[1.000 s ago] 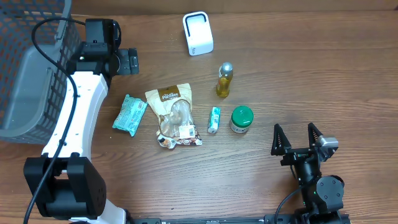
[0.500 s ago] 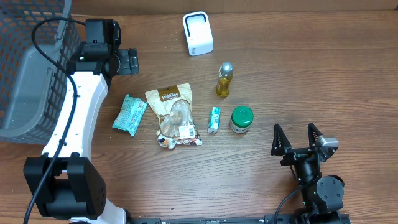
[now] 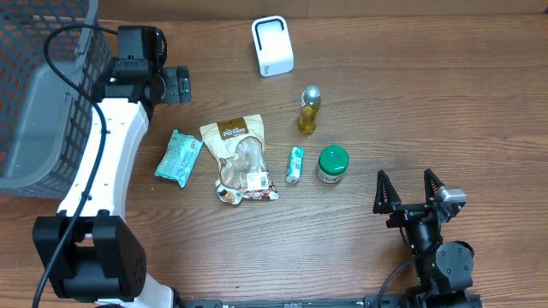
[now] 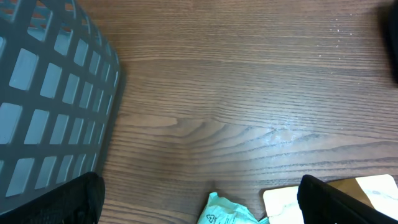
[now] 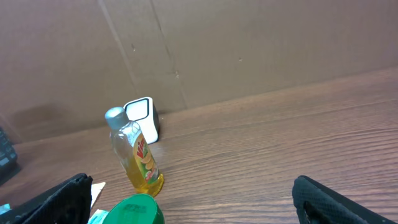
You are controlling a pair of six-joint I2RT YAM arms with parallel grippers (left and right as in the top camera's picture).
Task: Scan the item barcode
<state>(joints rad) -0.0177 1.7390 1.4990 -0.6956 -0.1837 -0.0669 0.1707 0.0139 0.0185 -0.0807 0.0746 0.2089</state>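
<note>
A white barcode scanner stands at the back of the table, also in the right wrist view as the scanner. Items lie mid-table: a yellow bottle, a green-lidded jar, a small teal pack, a brown snack pouch and a teal packet. My left gripper hangs open behind the teal packet, holding nothing. Near the front right my right gripper is open and empty, facing the bottle and jar lid.
A grey mesh basket fills the far left, and its wall sits close to my left gripper. A brown cardboard wall rises behind the scanner. Bare wood lies between my right gripper and the jar.
</note>
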